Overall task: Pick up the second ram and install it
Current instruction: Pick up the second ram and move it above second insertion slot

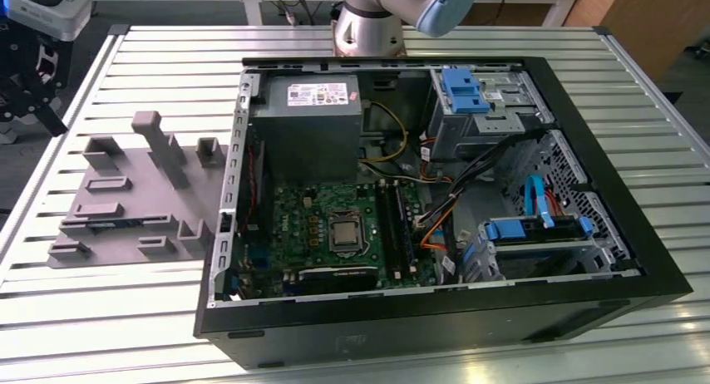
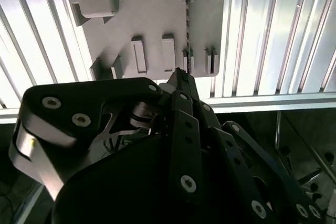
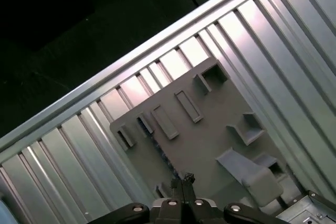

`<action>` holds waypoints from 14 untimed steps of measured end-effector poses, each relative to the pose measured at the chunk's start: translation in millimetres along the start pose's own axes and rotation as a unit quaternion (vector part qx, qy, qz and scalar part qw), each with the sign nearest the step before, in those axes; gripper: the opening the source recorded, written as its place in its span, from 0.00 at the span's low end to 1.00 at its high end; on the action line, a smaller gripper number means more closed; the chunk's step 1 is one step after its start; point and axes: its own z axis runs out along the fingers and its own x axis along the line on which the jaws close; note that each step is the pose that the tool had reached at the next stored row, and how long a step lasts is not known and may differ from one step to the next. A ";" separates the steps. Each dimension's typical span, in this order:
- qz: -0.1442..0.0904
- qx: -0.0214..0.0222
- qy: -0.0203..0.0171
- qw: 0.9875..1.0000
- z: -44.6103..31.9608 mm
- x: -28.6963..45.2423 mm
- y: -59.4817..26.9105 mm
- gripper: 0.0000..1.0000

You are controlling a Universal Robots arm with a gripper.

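Note:
The second ram stands on edge in a slot of the grey fixture plate, showing as a thin blue-green speckled strip. In the second wrist view the ram is a dark thin line across the fixture plate. My gripper hovers above the plate near one end of the ram, its black fingertips pressed together with nothing between them. In the exterior view my gripper hangs at the far left, above the table's edge and apart from the fixture plate, where the ram lies low.
An open black computer case fills the middle and the exterior view's right, with a green motherboard, grey power supply, cables and blue drive brackets. The arm's base stands behind it. The ribbed metal table carries everything.

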 end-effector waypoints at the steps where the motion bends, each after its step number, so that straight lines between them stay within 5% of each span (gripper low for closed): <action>1: -0.009 0.000 0.000 1.000 0.1 0.0 0.0 0.11; 7: -0.055 0.000 0.002 0.998 0.6 0.3 0.3 0.11; 14: -0.102 0.001 0.004 0.995 1.7 0.7 1.0 0.11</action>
